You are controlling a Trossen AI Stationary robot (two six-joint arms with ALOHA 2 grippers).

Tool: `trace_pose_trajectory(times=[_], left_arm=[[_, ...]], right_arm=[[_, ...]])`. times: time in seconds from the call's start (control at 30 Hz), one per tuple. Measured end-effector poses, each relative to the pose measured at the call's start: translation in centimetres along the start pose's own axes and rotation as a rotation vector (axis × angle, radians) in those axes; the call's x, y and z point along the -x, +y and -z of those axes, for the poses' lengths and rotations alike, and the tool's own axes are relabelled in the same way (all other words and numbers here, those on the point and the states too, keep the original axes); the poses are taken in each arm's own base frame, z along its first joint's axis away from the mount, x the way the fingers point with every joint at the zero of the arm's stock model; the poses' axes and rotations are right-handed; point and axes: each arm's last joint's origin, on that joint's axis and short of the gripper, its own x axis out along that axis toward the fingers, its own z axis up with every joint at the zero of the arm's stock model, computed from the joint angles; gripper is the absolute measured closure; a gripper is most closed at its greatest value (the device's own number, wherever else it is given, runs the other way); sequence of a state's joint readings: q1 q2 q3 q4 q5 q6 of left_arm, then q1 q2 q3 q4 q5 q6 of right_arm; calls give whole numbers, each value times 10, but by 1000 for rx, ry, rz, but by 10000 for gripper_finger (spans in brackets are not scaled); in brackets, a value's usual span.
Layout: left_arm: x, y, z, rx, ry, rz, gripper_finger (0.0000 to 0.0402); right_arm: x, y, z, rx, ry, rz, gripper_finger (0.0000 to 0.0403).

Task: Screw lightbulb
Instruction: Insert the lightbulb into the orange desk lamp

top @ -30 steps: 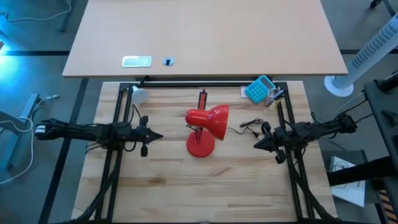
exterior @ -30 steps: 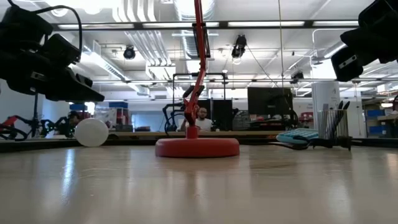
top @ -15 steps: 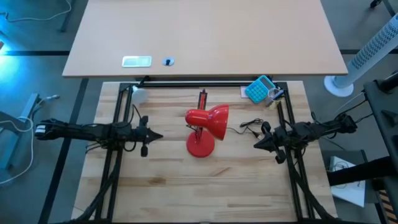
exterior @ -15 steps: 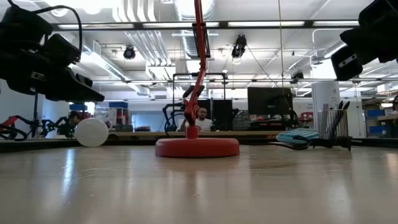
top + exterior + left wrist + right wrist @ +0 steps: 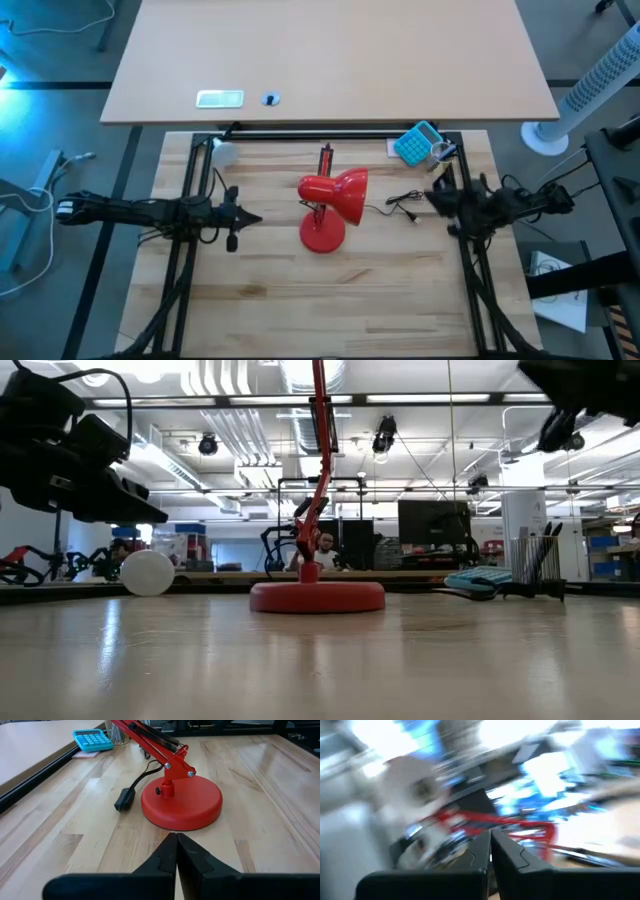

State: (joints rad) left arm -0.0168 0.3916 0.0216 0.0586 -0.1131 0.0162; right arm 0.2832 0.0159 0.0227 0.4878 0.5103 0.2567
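Note:
The red desk lamp stands mid-table on its round base, its cone shade pointing toward the table's right. The white lightbulb lies on the table at the far left, and also shows in the low view. My left gripper is shut and empty, hovering left of the lamp base, its fingers pointing at it. My right gripper is shut and empty, raised to the right of the shade; it also shows in the low view.
A blue calculator and a pen holder sit at the far right corner. The lamp's black cord and switch lie between the lamp and my right gripper. A second table stands beyond the far edge.
My right gripper has risen and swung toward the table's far edge, turning as it went; its wrist view is blurred by the motion. The lamp and the lightbulb have stayed in place.

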Motion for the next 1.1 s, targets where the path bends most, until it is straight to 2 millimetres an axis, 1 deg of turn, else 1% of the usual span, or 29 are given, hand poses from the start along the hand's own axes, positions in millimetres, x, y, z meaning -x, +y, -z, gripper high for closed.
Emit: trace_pose_trajectory(times=[0.1, 0.17, 0.27, 0.37, 0.43, 0.5, 0.57, 0.63, 0.67, 0.7, 0.73, 0.8, 0.87, 0.9, 0.97, 1.0, 1.1], left_arm=[[0, 0, 0, 0, 0, 0, 401], [0, 0, 0, 0, 0, 0, 401], [0, 0, 0, 0, 0, 0, 401], [0, 0, 0, 0, -1, 0, 401], [0, 0, 0, 0, 0, 0, 401], [0, 0, 0, 0, -1, 0, 401], [0, 0, 0, 0, -4, -1, 401], [0, 0, -2, 10, -21, -1, 401], [0, 0, -3, 52, -36, 0, 401], [0, 0, -5, 140, -55, 3, 401], [0, 0, -8, 267, -79, 9, 401], [1, 0, -13, 579, -134, 36, 401], [2, 1, -18, 856, -182, 74, 401], [2, 1, -20, 961, -202, 86, 401], [3, 2, -24, 1085, -242, 102, 401], [3, 2, -25, 1102, -256, 109, 401], [5, 2, -29, 1081, -300, 125, 401]], right_arm=[[0, -7, 1, -179, -60, 237, 394], [-1, -9, 6, -269, -64, 312, 394], [-4, -9, 12, -332, -38, 321, 394], [-10, -4, 15, -439, -12, 229, 394], [-17, 1, 14, -439, 12, 207, 394], [-27, 7, 12, -396, 44, 222, 394], [-41, 16, 8, -348, 61, 250, 394], [-59, 27, 4, -294, 85, 278, 394], [-68, 32, 5, -251, 111, 295, 394], [-79, 38, 6, -199, 147, 311, 394], [-88, 42, 9, -144, 190, 326, 394], [-106, 51, 17, -65, 275, 357, 394], [-120, 57, 30, -26, 384, 376, 394], [-126, 59, 37, -23, 444, 379, 394], [-136, 64, 48, -68, 535, 389, 394], [-139, 65, 55, -101, 574, 401, 394], [-146, 68, 76, -158, 683, 432, 394]])
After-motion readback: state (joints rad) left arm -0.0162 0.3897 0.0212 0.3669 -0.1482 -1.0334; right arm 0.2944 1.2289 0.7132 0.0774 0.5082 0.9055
